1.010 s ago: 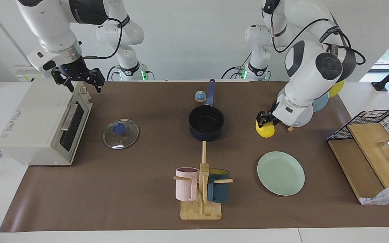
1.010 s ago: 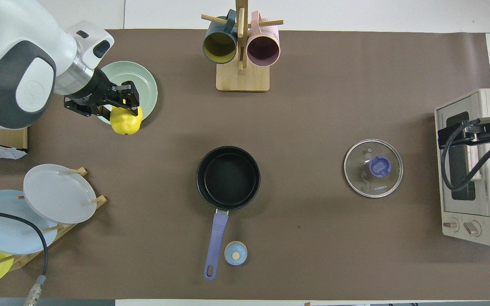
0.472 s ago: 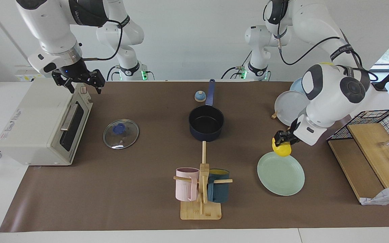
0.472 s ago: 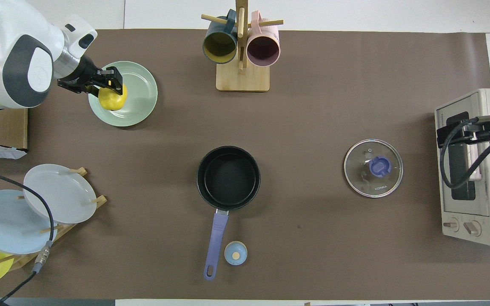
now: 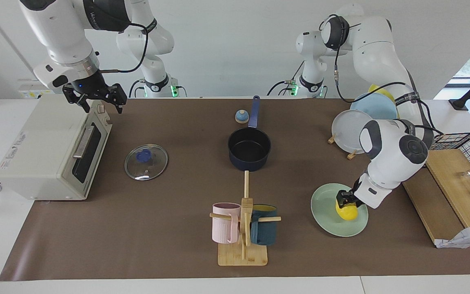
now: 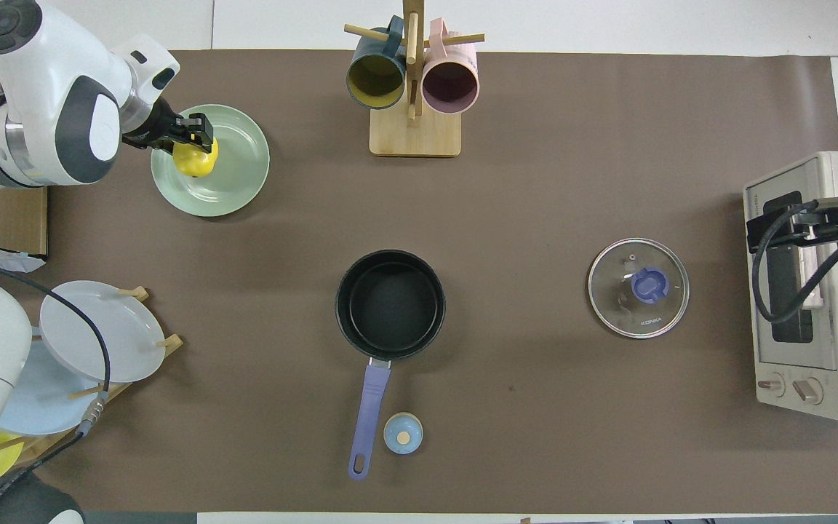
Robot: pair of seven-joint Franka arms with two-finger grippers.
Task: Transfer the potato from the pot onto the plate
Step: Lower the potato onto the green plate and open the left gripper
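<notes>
The yellow potato is low on the mint-green plate, on the part of it toward the left arm's end of the table, and seems to touch it. My left gripper is shut on the potato from above. The navy pot stands empty at the table's middle, its handle pointing toward the robots. My right gripper waits open and empty over the top of the toaster oven.
A glass lid lies between the oven and the pot. A mug rack with two mugs stands beside the plate. A plate rack, a wire basket and wooden boards are at the left arm's end. A small blue knob sits by the pot handle.
My left gripper has carried the potato from above the mat near the plate rack to over the green plate and lowered it onto the plate. The right arm has not moved.
</notes>
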